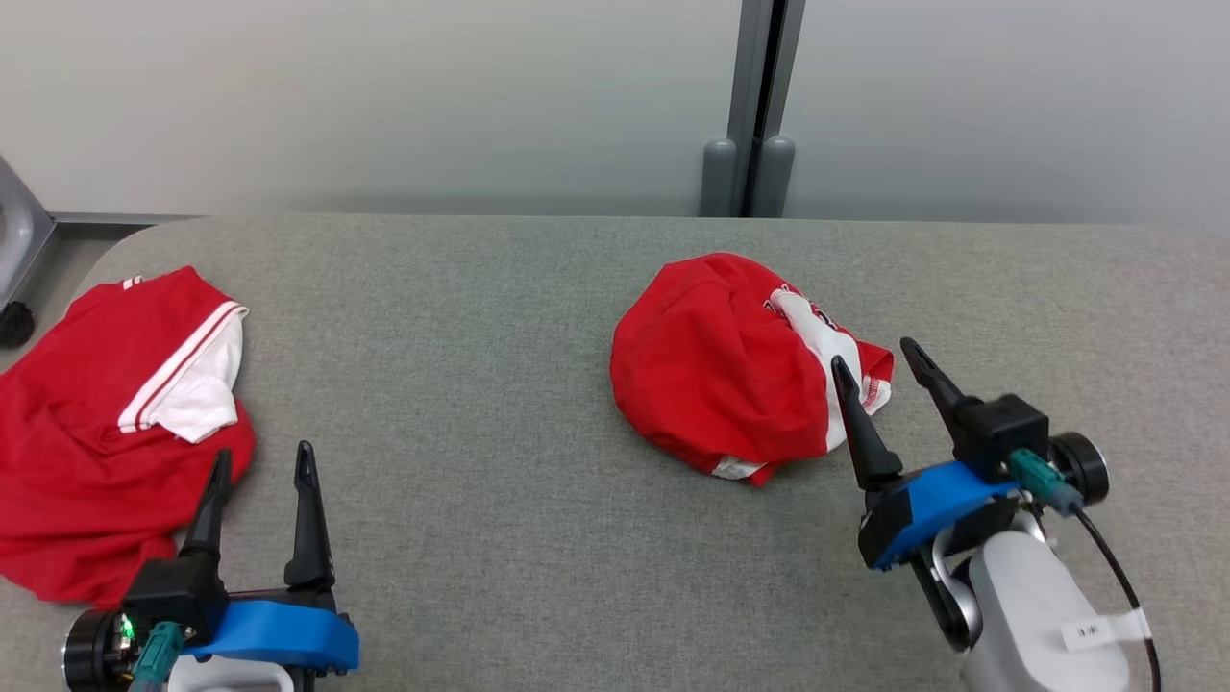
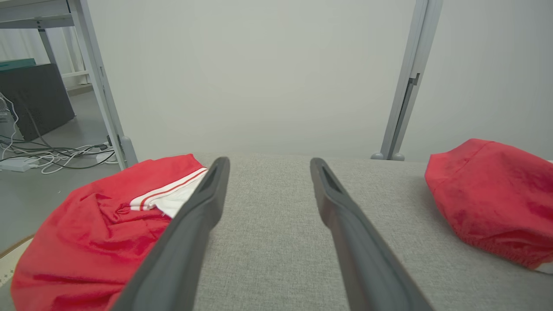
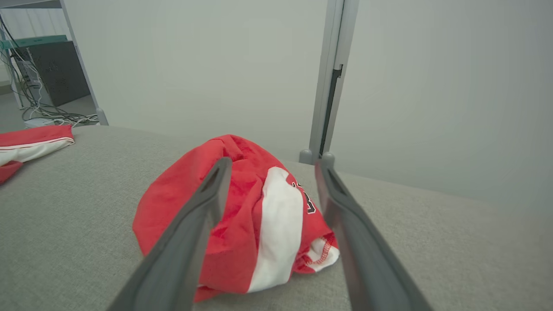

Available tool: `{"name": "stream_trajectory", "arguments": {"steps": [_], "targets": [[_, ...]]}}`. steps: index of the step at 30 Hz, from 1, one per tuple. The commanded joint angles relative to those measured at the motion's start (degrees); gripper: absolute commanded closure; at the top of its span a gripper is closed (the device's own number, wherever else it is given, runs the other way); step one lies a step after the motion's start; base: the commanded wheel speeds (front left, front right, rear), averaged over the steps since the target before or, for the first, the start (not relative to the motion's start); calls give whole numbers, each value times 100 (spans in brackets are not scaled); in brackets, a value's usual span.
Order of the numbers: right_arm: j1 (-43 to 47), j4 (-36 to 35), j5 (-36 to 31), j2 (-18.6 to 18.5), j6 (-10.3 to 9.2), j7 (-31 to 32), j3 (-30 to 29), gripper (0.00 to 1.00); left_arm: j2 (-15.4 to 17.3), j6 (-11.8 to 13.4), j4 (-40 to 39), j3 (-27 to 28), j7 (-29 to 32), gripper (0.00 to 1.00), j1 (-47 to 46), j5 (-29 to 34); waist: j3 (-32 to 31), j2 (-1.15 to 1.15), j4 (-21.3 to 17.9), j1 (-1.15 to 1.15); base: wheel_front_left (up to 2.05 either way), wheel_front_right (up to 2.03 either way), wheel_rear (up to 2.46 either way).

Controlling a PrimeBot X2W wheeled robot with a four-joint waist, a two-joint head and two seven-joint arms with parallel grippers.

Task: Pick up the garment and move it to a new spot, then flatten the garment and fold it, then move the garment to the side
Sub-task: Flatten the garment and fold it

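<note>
A crumpled red garment (image 1: 721, 370) with a white stripe lies bunched on the grey table, right of centre; it also lies ahead in the right wrist view (image 3: 242, 216) and at the right edge of the left wrist view (image 2: 497, 194). My right gripper (image 1: 884, 360) stands open just right of the heap, fingers pointing at its white-striped side, nothing between them. My left gripper (image 1: 264, 461) stands open at the lower left over bare cloth. Beside it lies a second red garment (image 1: 106, 432) with white trim, spread at the table's left end (image 2: 99, 242).
The grey fabric table (image 1: 480, 384) runs wide between the two garments. Behind it a pale partition wall with a grey post (image 1: 754, 106) closes the far edge. Past the table's left end are a metal frame leg (image 2: 103, 95) and cables on the floor (image 2: 56, 155).
</note>
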Motion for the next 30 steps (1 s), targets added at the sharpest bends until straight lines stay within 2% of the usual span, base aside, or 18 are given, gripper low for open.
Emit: {"name": "stream_trajectory", "arguments": {"steps": [1, 10, 15, 16, 18, 21, 26, 30], "targets": [[-215, 237, -85, -29, 3, -22, -8, 0, 2, -10, -21, -23, -27, 0, -100, 10, 83, 0, 71, 0, 0, 0, 0], [-1343, 2134, -356, -125, 3, -22, -263, 0, -35, -55, -33, -130, -28, 0, -403, -23, 439, 0, 376, 0, 0, 0, 0], [-1600, 2797, -173, -110, 3, -22, -388, 0, -55, -60, -7, -189, -28, 0, -529, -34, 603, 0, 486, 0, 0, 0, 0], [-1631, 2880, -75, -93, 3, -23, -394, 19, -60, -63, 0, -197, -28, 0, -549, -41, 622, 0, 499, 0, 0, 0, 0], [-1684, 3100, 53, -65, 3, -22, -313, 100, -61, -60, 21, -203, -28, 0, -572, -49, 644, 0, 511, 0, 0, 0, 0], [-1774, 2929, 287, -56, 3, -25, -238, 100, -72, -67, 38, -201, -28, 0, -620, -59, 646, 0, 505, 0, 0, 0, 0], [-1613, 2174, 497, -28, 3, -24, 20, 100, -81, -73, 50, -171, -28, 0, -575, -56, 527, 0, 464, 0, 0, 0, 0], [-1472, 1423, 665, -15, 3, -21, 567, 100, -87, -78, 40, -163, -27, 0, -534, -55, 442, 0, 472, 0, 0, 0, 0]]}}
